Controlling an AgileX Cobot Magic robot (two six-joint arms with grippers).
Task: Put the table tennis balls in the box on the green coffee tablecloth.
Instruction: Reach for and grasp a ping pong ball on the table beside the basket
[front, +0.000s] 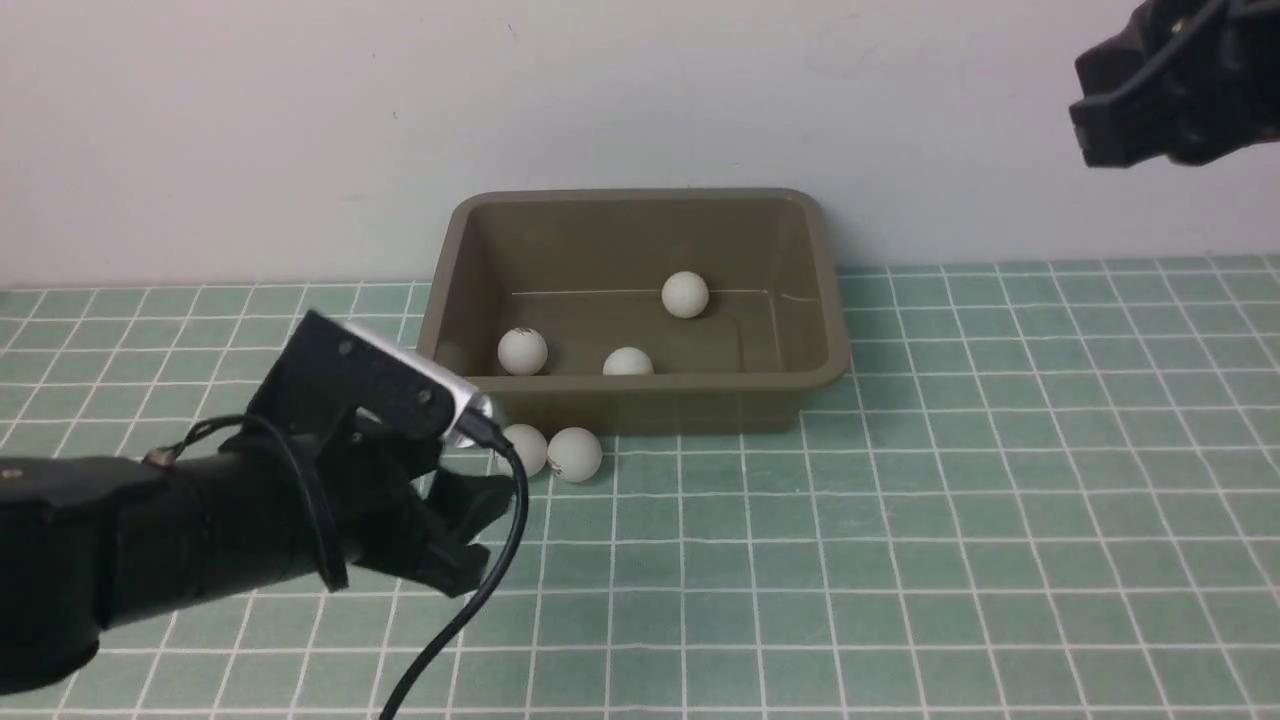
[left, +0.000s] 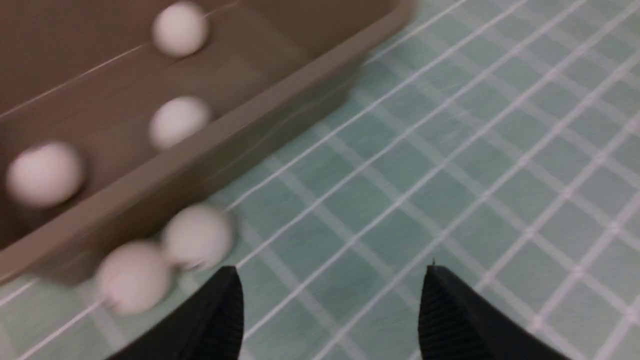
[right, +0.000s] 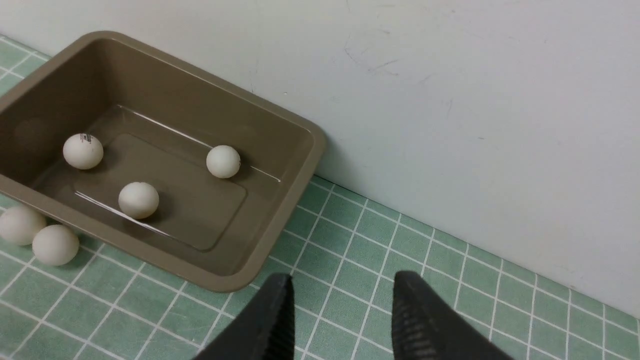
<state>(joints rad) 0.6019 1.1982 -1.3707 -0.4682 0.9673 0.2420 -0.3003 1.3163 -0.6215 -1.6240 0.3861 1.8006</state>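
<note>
1. Nearest the camera, the black left gripper (front: 465, 535) hangs low over the mint-green tablecloth with its grid of thin white lines (front: 900, 500). Its jaws are spread wide with only cloth between them, so it is released and empty. A black cable (front: 505, 560) loops down from its wrist.
2. That low, wide-open pose suits taking a ball off the cloth. The left wrist view is smeared, so I judge the arm to be in motion rather than parked.
3. Just ahead of its fingertips lie two small matte white table tennis balls, one (front: 524, 448) nearer the gripper and one (front: 575, 454) beside it. They appear to touch each other and sit against the outside of the box's near wall. They probably rest there because the wall stops them rolling.
4. Right behind them stands the olive-brown rectangular plastic box with rounded corners and a flared rim (front: 640, 195). It rests on the tablecloth with its far side close to the plain white wall (front: 300, 150), its open top ready for a drop from above.
5. Inside are three more balls, well apart:
   - one with a dark logo (front: 522, 351), in the end nearest the left gripper;
   - one (front: 628, 362) close to the near wall;
   - one (front: 685, 295) farther off, toward the far wall.
6. Farthest out, the black right gripper (right: 340, 300) hangs high, off beyond the box's opposite end. Its fingers are partly apart and hold nothing, which reads as waiting clear of the work.
7. By my count, three of the five visible balls are in and two are not yet.
</note>
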